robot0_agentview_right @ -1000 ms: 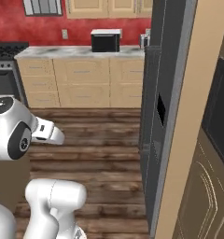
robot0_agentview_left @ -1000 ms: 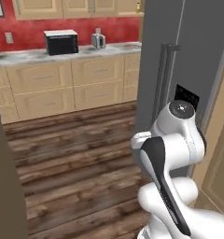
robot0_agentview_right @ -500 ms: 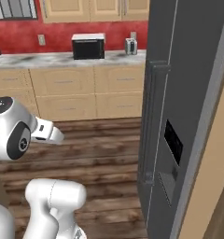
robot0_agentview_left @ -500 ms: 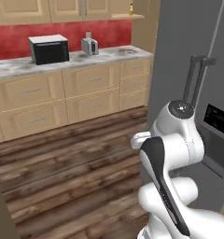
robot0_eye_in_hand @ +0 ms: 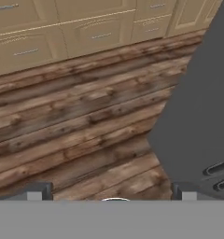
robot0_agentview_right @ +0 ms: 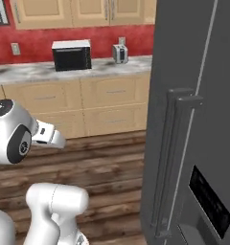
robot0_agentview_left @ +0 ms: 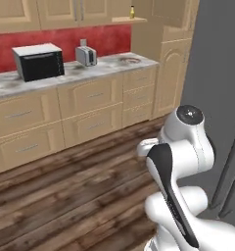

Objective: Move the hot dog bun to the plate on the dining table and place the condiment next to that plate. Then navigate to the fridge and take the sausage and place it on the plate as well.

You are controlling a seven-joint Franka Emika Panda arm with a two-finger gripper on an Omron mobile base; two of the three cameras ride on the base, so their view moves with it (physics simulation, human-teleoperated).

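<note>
Grey steel of the fridge (robot0_agentview_right: 193,119) stands closest, doors seen shut; the jaws (robot0_eye_in_hand: 111,193) are spread wide and empty over the wood floor (robot0_eye_in_hand: 76,126). The sausage is judged not yet fetched. Beyond, a microwave (robot0_agentview_left: 38,61) sits on the worktop (robot0_agentview_left: 65,76).

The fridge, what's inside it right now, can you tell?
No. The fridge has both doors shut, so its shelves and anything on them are hidden. Only the grey steel front, the vertical bar handles and the dark dispenser panel show.
</note>
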